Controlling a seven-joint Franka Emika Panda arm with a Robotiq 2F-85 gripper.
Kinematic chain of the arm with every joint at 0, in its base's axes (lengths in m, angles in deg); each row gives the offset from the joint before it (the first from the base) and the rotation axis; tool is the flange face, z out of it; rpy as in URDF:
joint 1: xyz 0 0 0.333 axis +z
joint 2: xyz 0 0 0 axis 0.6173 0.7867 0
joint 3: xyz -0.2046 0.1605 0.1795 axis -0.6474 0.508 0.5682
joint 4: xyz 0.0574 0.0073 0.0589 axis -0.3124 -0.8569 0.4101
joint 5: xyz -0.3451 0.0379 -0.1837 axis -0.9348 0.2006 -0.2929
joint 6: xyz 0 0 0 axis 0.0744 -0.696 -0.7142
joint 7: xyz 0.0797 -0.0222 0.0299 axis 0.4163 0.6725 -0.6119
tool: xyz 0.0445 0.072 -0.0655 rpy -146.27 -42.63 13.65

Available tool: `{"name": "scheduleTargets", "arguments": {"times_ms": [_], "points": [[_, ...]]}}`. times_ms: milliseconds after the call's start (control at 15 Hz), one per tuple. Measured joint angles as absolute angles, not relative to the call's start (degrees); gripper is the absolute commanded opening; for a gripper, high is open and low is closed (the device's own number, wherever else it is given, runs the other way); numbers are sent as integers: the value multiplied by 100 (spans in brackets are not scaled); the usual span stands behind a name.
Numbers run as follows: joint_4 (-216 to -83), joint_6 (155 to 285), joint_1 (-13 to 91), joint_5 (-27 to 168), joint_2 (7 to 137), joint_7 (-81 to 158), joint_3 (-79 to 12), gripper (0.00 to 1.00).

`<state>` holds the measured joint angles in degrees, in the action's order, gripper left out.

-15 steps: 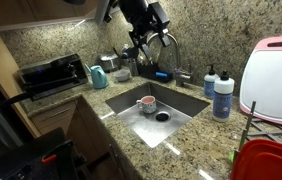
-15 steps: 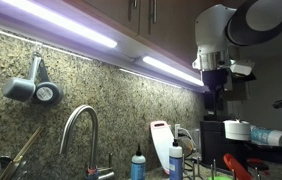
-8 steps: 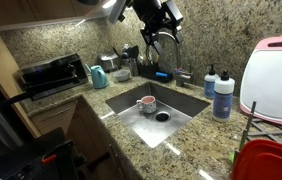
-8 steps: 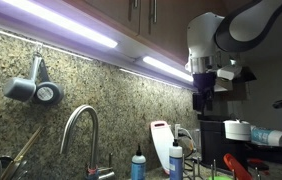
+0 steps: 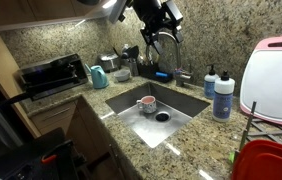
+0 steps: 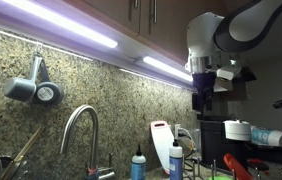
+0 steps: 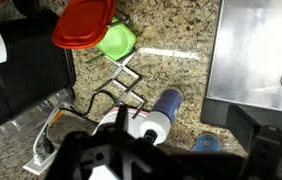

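The Robotiq gripper (image 5: 164, 22) hangs empty, fingers spread wide, at about the height of the curved faucet (image 5: 180, 72) behind the steel sink (image 5: 181, 101), near a black-capped soap bottle (image 5: 222, 97) whose label is too small to read.

the arm (image 6: 243, 22) is glossy white, built of fat rounded joints with a darker band near the wrist. its gripper (image 6: 203, 108) is matt black and blocky.

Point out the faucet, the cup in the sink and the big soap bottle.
faucet (image 6: 78, 109): exterior view, top of its arched spout.
cup (image 5: 148, 103): exterior view, its rim.
big soap bottle (image 5: 223, 99): exterior view, its body.
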<state>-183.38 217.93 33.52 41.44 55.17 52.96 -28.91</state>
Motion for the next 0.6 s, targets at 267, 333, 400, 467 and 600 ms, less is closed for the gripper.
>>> {"name": "scheduleTargets", "arguments": {"times_ms": [267,333,400,467,600], "points": [[-18604,22219,3364,4018,5514,5382,-2950,100],[-18726,22407,3364,3901,5512,5472,-2977,100],[-18865,22621,3362,3765,5512,5620,-3007,100],[-19014,22841,3362,3614,5512,5752,-3043,100],[-19319,23390,3353,3198,5518,6122,-3139,100]]}}
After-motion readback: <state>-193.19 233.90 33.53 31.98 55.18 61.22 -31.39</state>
